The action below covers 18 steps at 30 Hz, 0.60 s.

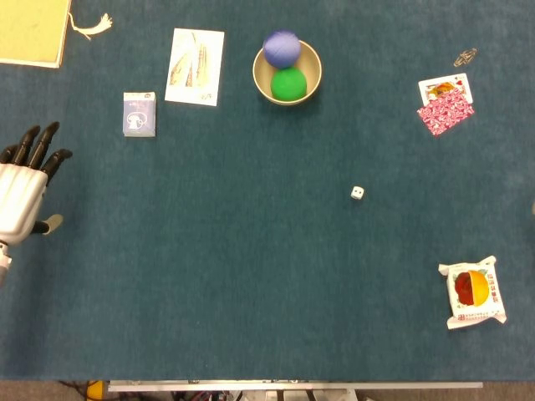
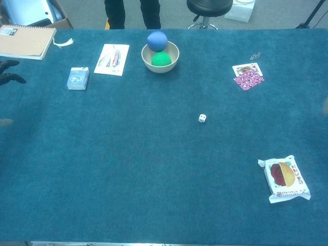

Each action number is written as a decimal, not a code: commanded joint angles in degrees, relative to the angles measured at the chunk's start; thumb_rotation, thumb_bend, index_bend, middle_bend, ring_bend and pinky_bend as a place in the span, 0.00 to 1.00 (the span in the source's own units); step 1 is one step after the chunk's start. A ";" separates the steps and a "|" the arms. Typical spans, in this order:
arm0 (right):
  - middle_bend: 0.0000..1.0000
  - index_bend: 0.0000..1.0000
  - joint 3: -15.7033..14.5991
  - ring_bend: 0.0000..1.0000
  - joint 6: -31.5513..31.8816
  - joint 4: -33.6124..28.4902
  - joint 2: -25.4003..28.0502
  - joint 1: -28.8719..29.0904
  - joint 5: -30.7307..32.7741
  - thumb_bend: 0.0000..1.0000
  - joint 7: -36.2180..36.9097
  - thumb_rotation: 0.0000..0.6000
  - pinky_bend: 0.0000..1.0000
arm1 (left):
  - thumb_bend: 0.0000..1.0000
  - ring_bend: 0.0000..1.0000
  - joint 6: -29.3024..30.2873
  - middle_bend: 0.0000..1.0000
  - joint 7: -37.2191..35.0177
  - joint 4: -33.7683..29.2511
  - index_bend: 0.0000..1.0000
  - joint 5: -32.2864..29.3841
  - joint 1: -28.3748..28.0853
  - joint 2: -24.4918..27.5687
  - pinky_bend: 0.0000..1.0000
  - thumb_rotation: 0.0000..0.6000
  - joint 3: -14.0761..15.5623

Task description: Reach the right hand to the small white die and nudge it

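The small white die (image 1: 357, 193) (image 2: 202, 118) lies alone on the blue cloth, right of centre, with nothing touching it. My left hand (image 1: 23, 188) hovers at the table's far left edge, far from the die, holding nothing, its dark fingers spread and pointing away from me. Only its dark fingertips (image 2: 10, 72) show in the chest view. Both views just show a fingertip of my right hand at the right edge.
A bowl (image 1: 311, 83) with a purple ball and a green ball stands at the back. A card box (image 1: 139, 114) and a leaflet (image 1: 196, 66) lie back left, playing cards (image 1: 445, 104) and a clip (image 1: 465, 57) back right, and a snack packet (image 1: 473, 291) front right.
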 commanded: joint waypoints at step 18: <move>1.00 0.42 3.14 1.00 -10.35 2.53 -7.91 8.65 4.02 0.90 0.69 1.00 1.00 | 0.02 0.00 0.82 0.00 -1.99 0.51 0.22 0.23 0.50 0.59 0.24 1.00 -0.02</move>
